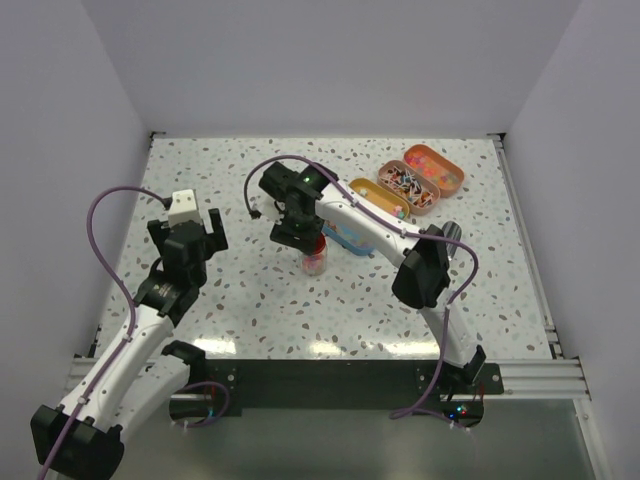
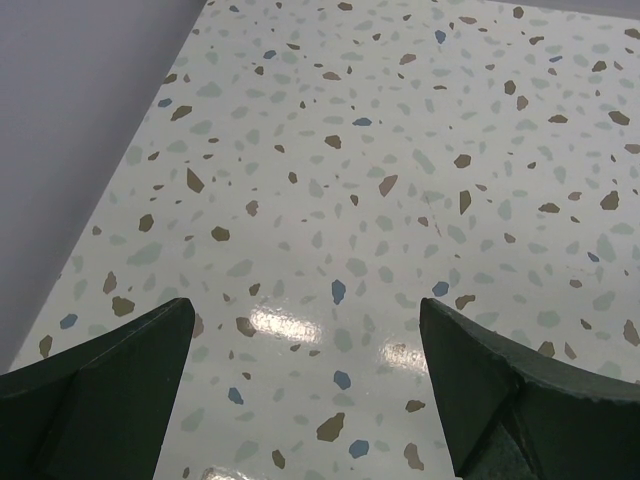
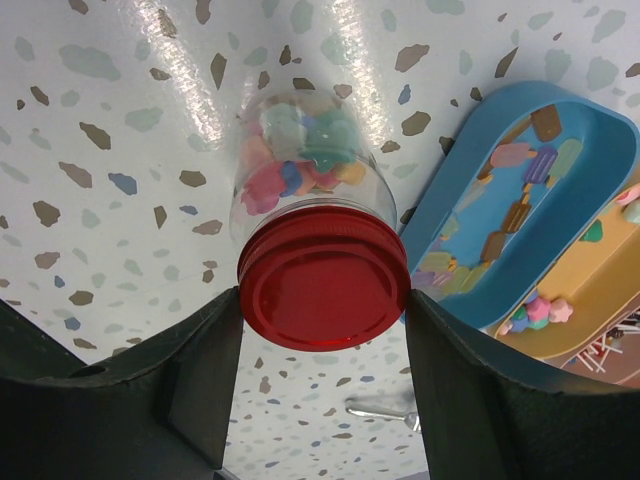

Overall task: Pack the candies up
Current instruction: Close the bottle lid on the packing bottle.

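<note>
Fingers of the right gripper [image 3: 322, 300] press against both sides of a red screw lid [image 3: 322, 285], clamped on it. The lid sits on a small clear jar [image 3: 300, 190]. Inside the jar lie the candies [image 3: 300, 160], a heap of pink, yellow, blue and orange pieces behind the glass. In the top view the jar [image 1: 314, 262] stands near the middle of the speckled table [image 1: 240, 300], directly under the right gripper [image 1: 305, 232]; whether its base touches the surface I cannot tell.

Just beside the jar on its right lies an oval blue tin [image 3: 580, 150] holding small ice-lolly shapes, and against that a yellow tin [image 3: 600, 270] with a few more sweets in one end. From above, two further oval tins continue the row toward the far right corner, the last an orange tin [image 1: 458, 172] with mixed colours inside.

A silver metal piece [image 3: 380, 410] lies on the table, only partly seen.

The left gripper [image 2: 305, 310] hangs over bare tabletop well to the left [image 1: 188, 228], fingers spread wide apart, holding nothing.
</note>
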Tool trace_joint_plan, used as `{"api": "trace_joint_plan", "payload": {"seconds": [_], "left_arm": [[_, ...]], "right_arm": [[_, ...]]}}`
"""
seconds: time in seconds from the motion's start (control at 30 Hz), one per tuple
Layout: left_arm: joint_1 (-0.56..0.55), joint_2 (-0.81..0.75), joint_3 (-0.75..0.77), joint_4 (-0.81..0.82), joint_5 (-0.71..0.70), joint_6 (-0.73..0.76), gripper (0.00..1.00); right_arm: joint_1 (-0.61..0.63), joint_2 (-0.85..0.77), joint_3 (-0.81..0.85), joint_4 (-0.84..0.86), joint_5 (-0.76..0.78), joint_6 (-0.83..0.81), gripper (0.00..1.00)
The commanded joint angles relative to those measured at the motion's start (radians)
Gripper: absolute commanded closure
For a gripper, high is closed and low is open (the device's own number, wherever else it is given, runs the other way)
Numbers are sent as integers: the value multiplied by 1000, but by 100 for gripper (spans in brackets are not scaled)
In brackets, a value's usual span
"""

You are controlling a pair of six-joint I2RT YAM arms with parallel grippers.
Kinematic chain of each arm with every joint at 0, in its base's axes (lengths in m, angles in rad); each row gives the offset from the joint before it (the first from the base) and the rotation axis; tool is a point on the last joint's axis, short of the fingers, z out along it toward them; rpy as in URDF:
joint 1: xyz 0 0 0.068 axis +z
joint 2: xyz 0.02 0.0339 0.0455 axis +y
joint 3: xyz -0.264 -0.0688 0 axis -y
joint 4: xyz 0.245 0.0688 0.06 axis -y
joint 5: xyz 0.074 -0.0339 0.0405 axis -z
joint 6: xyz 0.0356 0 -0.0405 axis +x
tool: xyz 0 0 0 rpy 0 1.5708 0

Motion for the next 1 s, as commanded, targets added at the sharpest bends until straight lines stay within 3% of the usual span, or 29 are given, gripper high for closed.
{"api": "trace_joint_plan", "payload": {"seconds": [0.0, 0.17, 0.2, 0.23, 0.43, 0.57, 0.97], "left_arm": [[9, -1, 20, 31, -1, -3, 0], [11, 1, 20, 34, 2, -1, 0], [11, 1, 20, 33, 2, -1, 0], [12, 1, 20, 33, 4, -1, 0], [14, -2, 18, 33, 8, -1, 0], [15, -2, 18, 36, 11, -1, 0], [15, -4, 15, 42, 42, 10, 0]], "right_arm": [[9, 19, 3, -25, 16, -15, 75], [9, 4, -28, -8, 23, -12, 58], [9, -1, -29, -9, 25, -9, 53], [9, -5, -29, -6, 26, -7, 42], [9, -47, -32, 3, 10, -2, 14], [9, -59, -34, 5, -1, -1, 2], [9, -163, -69, 49, 10, 28, 1]]}}
